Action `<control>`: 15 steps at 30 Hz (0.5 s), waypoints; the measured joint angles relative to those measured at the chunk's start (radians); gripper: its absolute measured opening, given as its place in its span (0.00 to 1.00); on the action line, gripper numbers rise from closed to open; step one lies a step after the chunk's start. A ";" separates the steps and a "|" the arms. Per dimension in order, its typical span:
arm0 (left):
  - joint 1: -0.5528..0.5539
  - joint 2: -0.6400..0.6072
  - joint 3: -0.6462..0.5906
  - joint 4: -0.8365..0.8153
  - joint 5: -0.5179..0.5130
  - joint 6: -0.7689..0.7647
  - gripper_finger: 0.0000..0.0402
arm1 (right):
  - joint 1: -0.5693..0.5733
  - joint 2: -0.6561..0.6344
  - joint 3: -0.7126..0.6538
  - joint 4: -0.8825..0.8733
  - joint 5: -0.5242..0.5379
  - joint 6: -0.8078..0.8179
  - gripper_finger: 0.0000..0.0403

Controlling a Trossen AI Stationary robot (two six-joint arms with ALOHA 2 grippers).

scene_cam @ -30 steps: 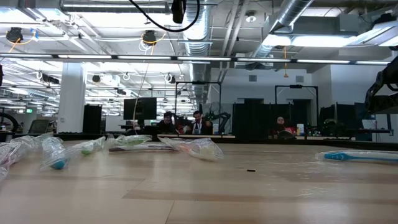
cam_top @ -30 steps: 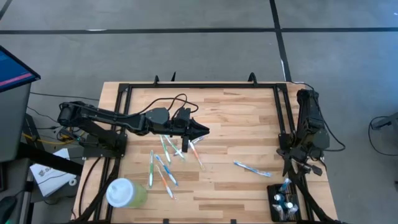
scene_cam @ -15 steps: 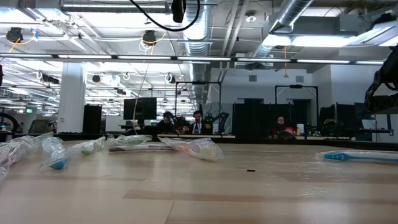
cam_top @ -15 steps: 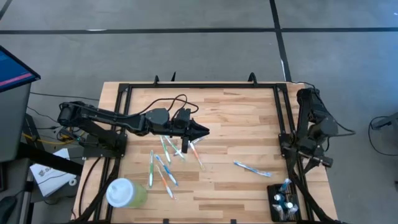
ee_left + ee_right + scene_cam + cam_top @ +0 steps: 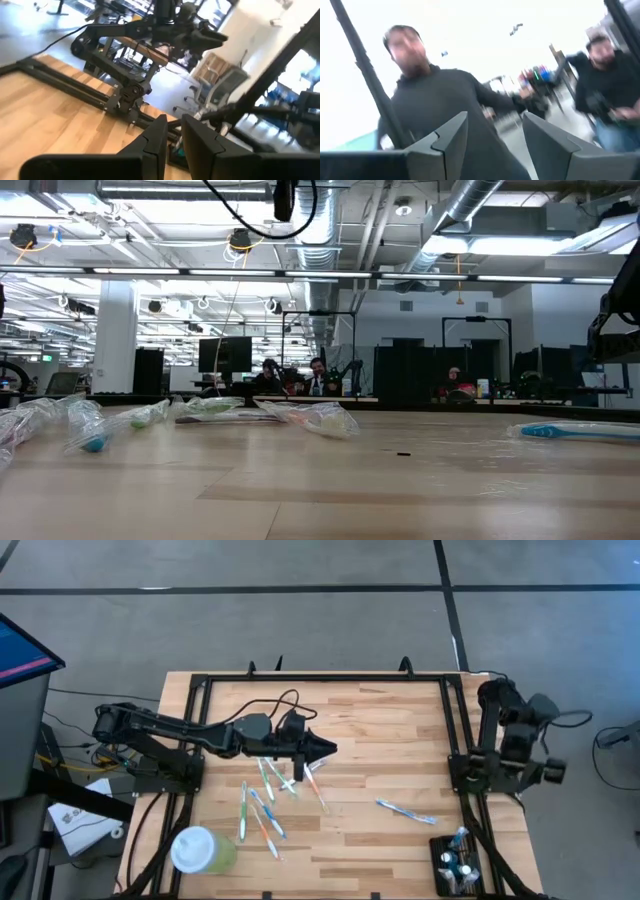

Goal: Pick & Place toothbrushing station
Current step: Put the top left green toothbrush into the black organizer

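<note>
The toothbrush holder (image 5: 457,867), a small black block with a slotted top, stood at the near right corner of the wooden worktop (image 5: 380,740), with a few items upright in its slots. Neither arm touched it.

The left gripper (image 5: 322,749) was stretched out over the middle of the worktop, above the far end of a cluster of wrapped toothbrushes (image 5: 262,802). In the left wrist view its jaws stood nearly closed, with only a narrow gap between the two dark fingers (image 5: 156,137), and nothing was visible between them.

The right gripper (image 5: 492,135) was raised at the right edge of the worktop, outside the black frame rail (image 5: 455,730) and well apart from the holder. Its camera faced into the room, where two people in dark tops (image 5: 437,107) were visible. In the right wrist view the jaws stood clearly apart and held nothing.

A single wrapped blue toothbrush (image 5: 405,810) lay alone on the worktop between the cluster and the holder. A pale green cup with a white lid (image 5: 200,850) sat at the near left corner. In the low view the wrapped toothbrushes (image 5: 95,425) lay flat on the worktop surface, and the single blue one (image 5: 575,431) appeared at the right.
</note>
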 joint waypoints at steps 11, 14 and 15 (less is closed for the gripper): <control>0.006 0.000 0.000 0.002 -0.031 -0.106 0.13 | 0.000 0.000 0.010 0.349 0.001 0.061 0.47; 0.006 0.000 0.000 0.002 -0.031 -0.106 0.13 | 0.000 -0.001 0.010 0.323 0.020 0.061 0.47; 0.006 0.000 0.000 0.002 -0.031 -0.106 0.13 | 0.000 0.001 0.010 0.310 0.048 0.060 0.47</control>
